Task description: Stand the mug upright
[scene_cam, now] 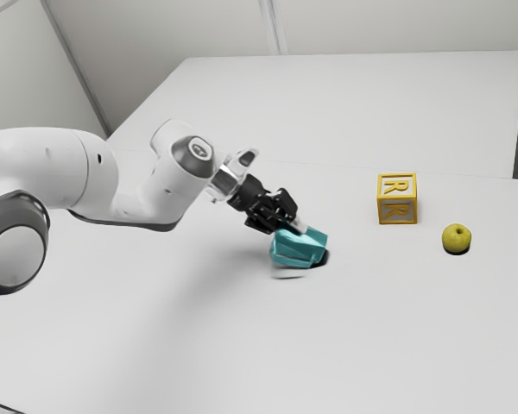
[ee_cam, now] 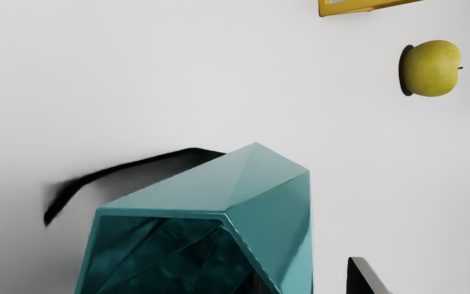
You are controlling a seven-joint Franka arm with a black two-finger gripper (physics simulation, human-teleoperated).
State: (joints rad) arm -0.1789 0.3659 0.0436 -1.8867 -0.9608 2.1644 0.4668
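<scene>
End effector (scene_cam: 285, 227): open, one finger (ee_cam: 370, 279) beyond the outer wall of the mug (scene_cam: 297, 249) with a gap between, the other apparently inside its mouth; we judge that this straddles the wall for righting. The mug lies tipped, mouth toward the end effector. Farther, toward the exterior view's right: a lettered block (scene_cam: 397, 199), then an apple.

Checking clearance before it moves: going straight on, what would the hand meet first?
Most likely the teal faceted mug, whose open mouth faces the hand; the exact depth between them is unclear.
</scene>
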